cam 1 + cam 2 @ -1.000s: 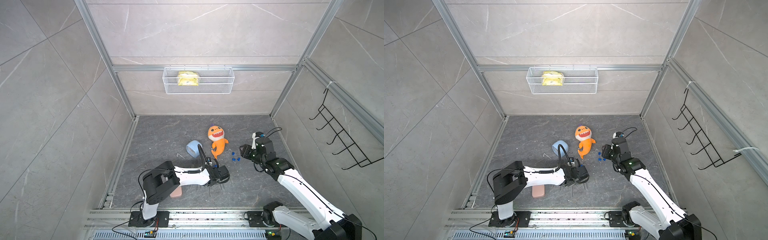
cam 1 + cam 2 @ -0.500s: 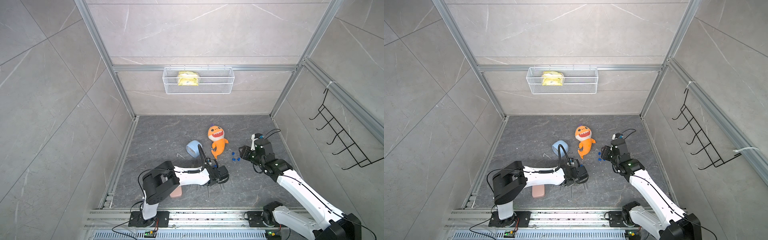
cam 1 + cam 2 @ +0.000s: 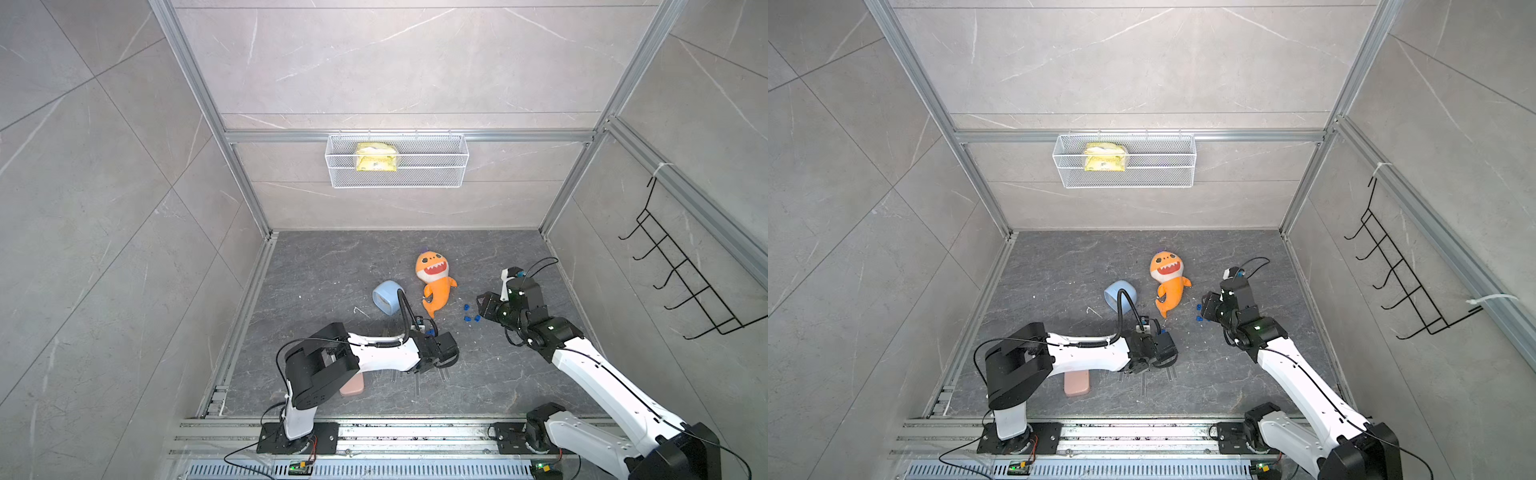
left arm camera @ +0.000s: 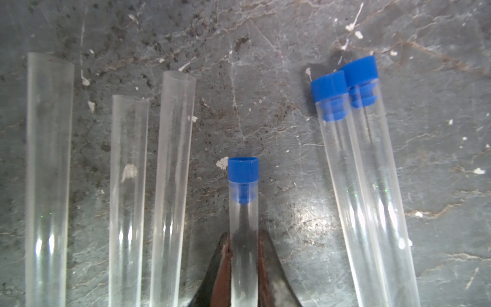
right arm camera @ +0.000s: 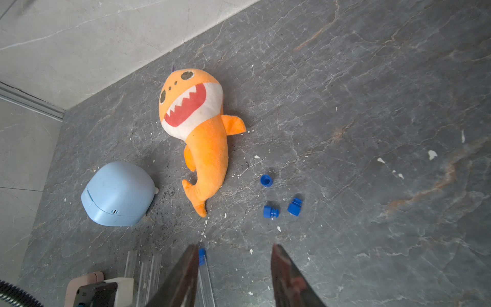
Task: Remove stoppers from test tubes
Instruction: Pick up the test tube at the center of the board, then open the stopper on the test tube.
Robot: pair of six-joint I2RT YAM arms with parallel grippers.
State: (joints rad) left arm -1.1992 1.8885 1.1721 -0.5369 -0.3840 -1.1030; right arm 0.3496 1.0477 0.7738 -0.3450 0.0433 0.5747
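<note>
In the left wrist view my left gripper is shut on a clear test tube that carries a blue stopper. Beside it lie three open test tubes and two more with stoppers in them. In both top views the left gripper is low over the tubes. My right gripper is open and holds nothing. It hovers near three loose stoppers on the floor, seen in a top view as blue dots beside the right gripper.
An orange shark plush and a pale blue cup lie behind the left arm. A pink case sits under that arm. A wire basket hangs on the back wall and black hooks on the right wall.
The left gripper has stayed low over the tubes. The right gripper has edged slightly towards the left arm.
</note>
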